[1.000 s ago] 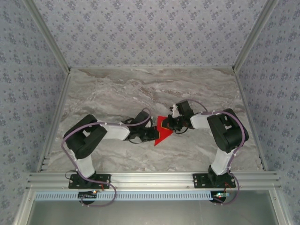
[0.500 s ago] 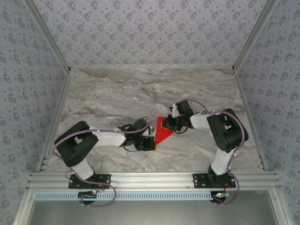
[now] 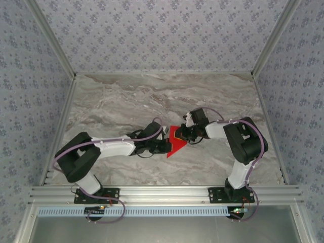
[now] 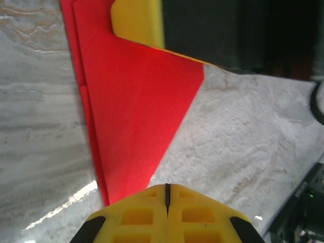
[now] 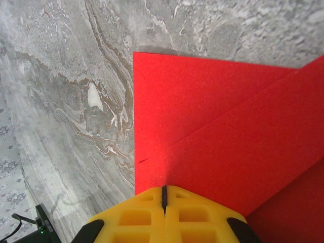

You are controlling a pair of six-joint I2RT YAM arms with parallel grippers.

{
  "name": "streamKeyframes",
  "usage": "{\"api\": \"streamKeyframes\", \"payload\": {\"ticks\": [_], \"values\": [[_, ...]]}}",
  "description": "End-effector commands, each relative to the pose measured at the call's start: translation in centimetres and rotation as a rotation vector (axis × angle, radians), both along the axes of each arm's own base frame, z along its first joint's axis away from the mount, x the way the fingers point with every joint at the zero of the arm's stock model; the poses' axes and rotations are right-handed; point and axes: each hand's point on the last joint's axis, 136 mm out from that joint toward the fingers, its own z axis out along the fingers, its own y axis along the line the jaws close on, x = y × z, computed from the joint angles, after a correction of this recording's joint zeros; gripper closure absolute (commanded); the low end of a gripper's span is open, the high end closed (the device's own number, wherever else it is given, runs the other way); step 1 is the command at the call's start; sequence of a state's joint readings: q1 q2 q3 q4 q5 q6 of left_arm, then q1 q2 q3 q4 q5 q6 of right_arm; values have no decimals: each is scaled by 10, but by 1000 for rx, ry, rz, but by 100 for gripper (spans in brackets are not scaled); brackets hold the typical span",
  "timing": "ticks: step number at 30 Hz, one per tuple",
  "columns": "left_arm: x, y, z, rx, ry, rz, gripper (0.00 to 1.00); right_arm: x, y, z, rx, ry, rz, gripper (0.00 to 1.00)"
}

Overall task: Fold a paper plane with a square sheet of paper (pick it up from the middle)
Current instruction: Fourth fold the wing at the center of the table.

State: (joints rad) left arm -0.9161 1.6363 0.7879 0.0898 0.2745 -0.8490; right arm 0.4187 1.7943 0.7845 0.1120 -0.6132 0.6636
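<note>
**Red paper [image 3: 176, 146], part-folded, at mid-desk**

Thin, light and limp, the paper lies flat on the marble desk [image 3: 126, 101] between the arms, its layered flaps creased to a point. The left gripper [image 4: 166, 190] has its jaws closed at that point. The right gripper [image 5: 163, 191] is likewise closed over the opposite edge, and neither clasps the paper. It would likely slide or crumple, so it is best pinched along a crease near the middle.

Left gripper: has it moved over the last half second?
Yes. The left gripper has moved away from the near rail, up and right toward the red paper.
</note>
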Motion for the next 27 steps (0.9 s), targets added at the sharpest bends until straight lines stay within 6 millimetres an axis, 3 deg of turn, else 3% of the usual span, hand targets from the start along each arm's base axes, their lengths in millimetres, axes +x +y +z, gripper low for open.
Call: {"api": "streamKeyframes", "payload": {"ticks": [1, 9, 14, 18, 27], "values": [[7, 4, -16, 50, 12, 38, 100, -27, -32, -53, -181, 151, -57, 96], [-8, 19, -44, 108, 89, 42, 100, -21, -25, -39, -140, 116, -40, 96], [-18, 30, -58, 162, 129, 38, 100, -4, -14, 4, -88, -34, 18, 95], [-19, 34, -60, 182, 129, 38, 100, -5, -4, 31, -58, -126, 81, 95], [-19, 32, -59, 174, 127, 35, 100, -43, 17, 20, -79, -107, 133, 96]]}}
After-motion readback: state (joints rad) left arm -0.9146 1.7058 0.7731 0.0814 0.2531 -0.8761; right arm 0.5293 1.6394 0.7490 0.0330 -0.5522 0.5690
